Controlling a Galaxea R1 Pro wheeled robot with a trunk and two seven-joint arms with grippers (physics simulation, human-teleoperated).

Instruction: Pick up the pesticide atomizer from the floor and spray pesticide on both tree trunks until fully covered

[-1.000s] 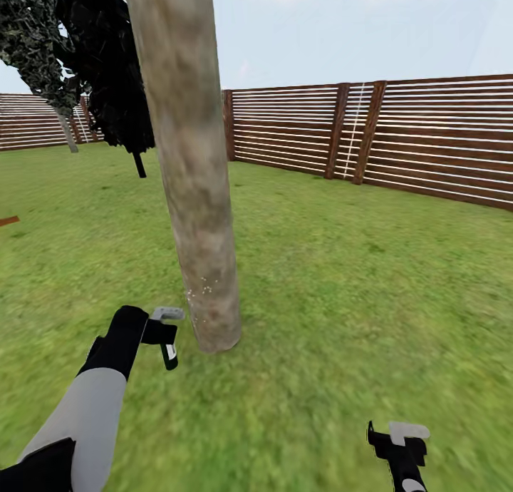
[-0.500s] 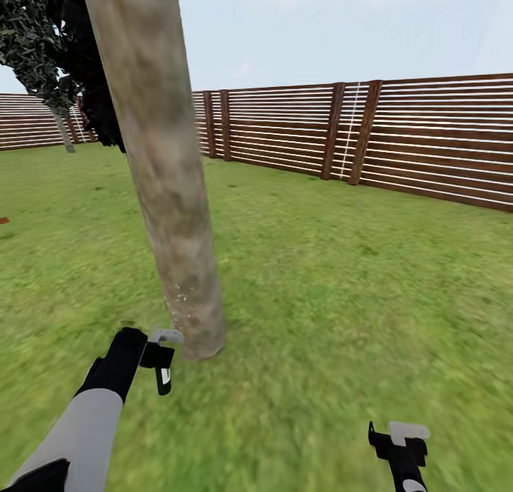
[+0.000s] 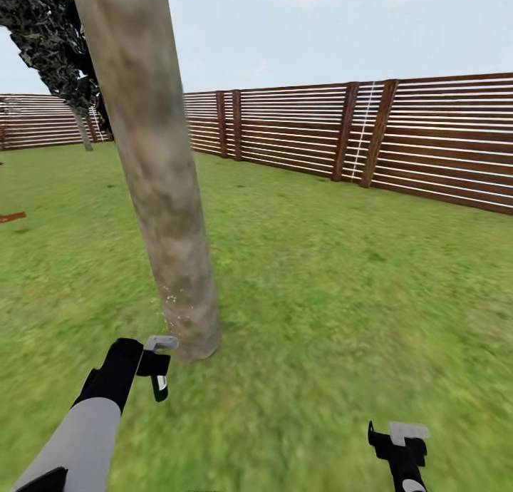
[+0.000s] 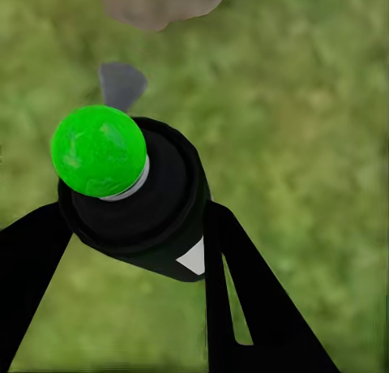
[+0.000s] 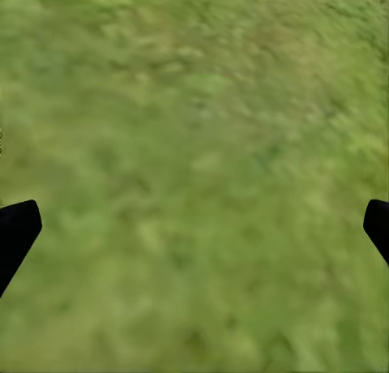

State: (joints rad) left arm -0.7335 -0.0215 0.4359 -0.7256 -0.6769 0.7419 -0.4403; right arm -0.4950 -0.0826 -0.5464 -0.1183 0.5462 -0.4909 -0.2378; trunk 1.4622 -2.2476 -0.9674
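The left gripper (image 3: 158, 367) is clamped on the spray bottle (image 4: 134, 199) beside the trunk (image 3: 167, 214); aim higher, since white specks (image 3: 171, 299) sit only low down. The right gripper (image 3: 400, 442) (over grass (image 5: 194, 146)) hangs wide apart, empty.

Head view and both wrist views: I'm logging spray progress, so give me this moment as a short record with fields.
setting: green lawn, brown slat fence
left tool: shut on the pesticide atomizer, beside the trunk's base
right tool: open, nothing held, over grass
tree trunk: mottled grey-brown, leaning in the head view
pesticide: few white specks low on the trunk; upper trunk bare
second tree: dark foliage, far left
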